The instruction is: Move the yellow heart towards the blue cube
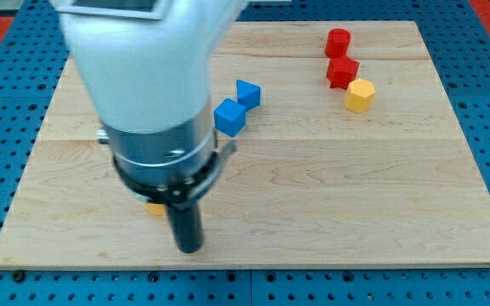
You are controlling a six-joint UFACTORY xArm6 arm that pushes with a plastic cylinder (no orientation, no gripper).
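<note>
Yellow heart block (154, 207): only a sliver shows, near left, mostly hidden behind my rod, just left of it and slightly above my tip (190, 250). I carry no jaws, only the rod. Blue cube (230, 116) sits farther, right of my arm, touching a second blue block (248, 93). Far right: two red blocks (338, 41) (342, 71) and a yellow hexagonal block (360, 94) on the wooden board (356, 195).
</note>
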